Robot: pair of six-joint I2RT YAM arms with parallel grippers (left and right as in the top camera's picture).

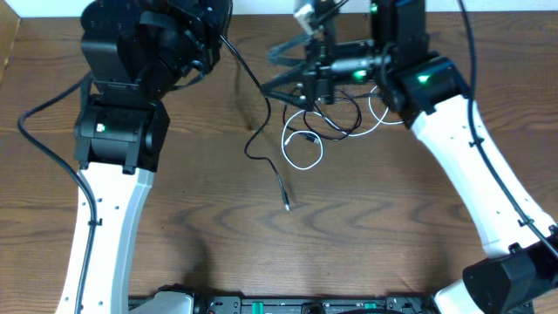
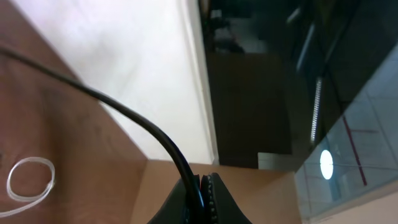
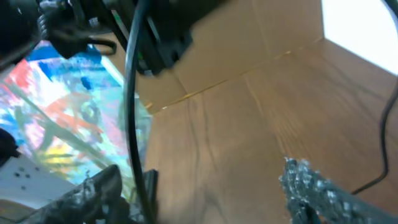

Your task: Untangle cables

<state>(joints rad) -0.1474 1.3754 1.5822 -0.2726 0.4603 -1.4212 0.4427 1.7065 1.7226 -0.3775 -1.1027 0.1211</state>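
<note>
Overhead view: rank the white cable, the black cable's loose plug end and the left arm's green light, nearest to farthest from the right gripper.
1. White cable, looped close to the right gripper, mid-table.
2. Black cable's loose plug end, farther toward the table's front.
3. Left arm's green light, far left.

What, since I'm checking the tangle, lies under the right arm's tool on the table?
White cable and black cable loops show just below the right tool; whether they cross beneath it is hidden.
</note>
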